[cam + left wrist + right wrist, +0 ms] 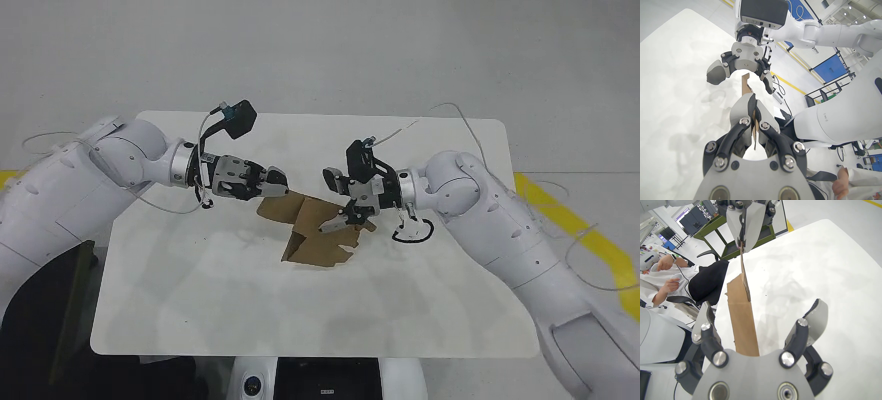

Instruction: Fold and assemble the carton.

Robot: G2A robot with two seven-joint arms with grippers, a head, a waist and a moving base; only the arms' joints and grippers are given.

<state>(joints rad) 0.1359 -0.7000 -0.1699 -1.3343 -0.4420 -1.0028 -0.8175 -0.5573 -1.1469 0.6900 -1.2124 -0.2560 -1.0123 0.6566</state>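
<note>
Brown cardboard carton [312,235], part-folded, stands edge-up over the white bench [200,300]. The left gripper [280,186] is clamped on one edge, likely to steady it. The right gripper [350,213], spread wide, straddles the opposite panel, seemingly ready to fold.

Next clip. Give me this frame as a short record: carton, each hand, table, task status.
carton: brown cardboard, partly folded, over the table's middle, between the two arms
left hand: shut on one edge of the carton
right hand: open, fingers apart on either side of the carton's other end
table: white, rounded corners
status: not yet assembled into a box
</note>
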